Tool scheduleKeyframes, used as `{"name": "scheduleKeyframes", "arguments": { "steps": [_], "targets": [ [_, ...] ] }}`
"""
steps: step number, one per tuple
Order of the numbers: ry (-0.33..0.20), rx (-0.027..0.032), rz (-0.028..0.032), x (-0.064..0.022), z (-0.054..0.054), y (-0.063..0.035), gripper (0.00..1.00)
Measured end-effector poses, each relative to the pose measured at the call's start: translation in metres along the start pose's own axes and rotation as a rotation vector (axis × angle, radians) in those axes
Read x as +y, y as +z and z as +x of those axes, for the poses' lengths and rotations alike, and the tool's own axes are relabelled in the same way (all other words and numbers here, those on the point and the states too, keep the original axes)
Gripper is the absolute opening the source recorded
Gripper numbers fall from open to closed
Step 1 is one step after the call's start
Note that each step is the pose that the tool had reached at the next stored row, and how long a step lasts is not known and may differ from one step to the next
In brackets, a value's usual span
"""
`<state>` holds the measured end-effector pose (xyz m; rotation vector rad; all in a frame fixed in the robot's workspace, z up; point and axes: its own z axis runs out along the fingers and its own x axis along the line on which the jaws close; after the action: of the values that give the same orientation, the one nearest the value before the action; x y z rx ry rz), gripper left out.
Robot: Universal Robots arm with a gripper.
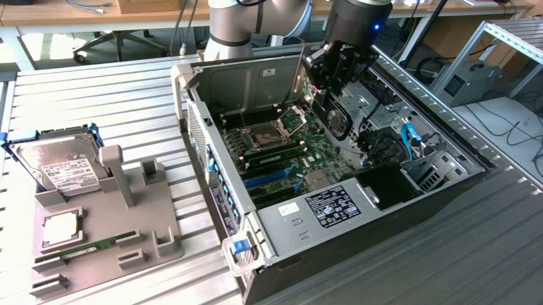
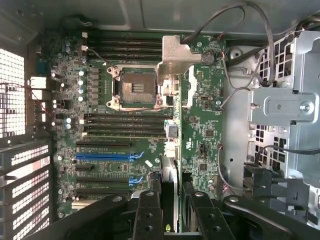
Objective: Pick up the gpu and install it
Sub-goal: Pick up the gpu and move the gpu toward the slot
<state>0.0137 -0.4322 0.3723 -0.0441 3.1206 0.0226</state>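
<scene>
The open computer case (image 1: pixel 222 184) lies on the slatted table, with its green motherboard (image 2: pixel 200 125) facing up. My gripper (image 1: pixel 332 95) hangs over the board inside the case, shut on the gpu (image 1: pixel 339 121), which hangs on edge beneath the fingers. In the wrist view the gpu (image 2: pixel 169 175) appears edge-on as a thin dark and silvery strip between the black fingers (image 2: pixel 149 210). It hovers above the board, beside the blue expansion slots (image 2: pixel 107 156) and below the empty CPU socket (image 2: pixel 137 89). I cannot tell whether the card touches the board.
A grey holder block (image 1: pixel 127 216) sits at the exterior view's left with a silver hard drive (image 1: pixel 60 166) and a green memory stick (image 1: pixel 85 244). Inside the case, a metal drive cage (image 2: pixel 282 107) and loose cables (image 2: pixel 225 80) flank the board. A blue cable (image 1: pixel 409 143) runs near the cage.
</scene>
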Motion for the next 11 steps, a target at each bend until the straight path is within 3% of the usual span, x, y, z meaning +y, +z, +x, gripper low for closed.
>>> {"name": "scheduleKeyframes", "arguments": {
  "steps": [11],
  "targets": [
    [0.0, 0.0009, 0.0, -0.0001, -0.0001, 0.0097, 0.27]
  ]
}}
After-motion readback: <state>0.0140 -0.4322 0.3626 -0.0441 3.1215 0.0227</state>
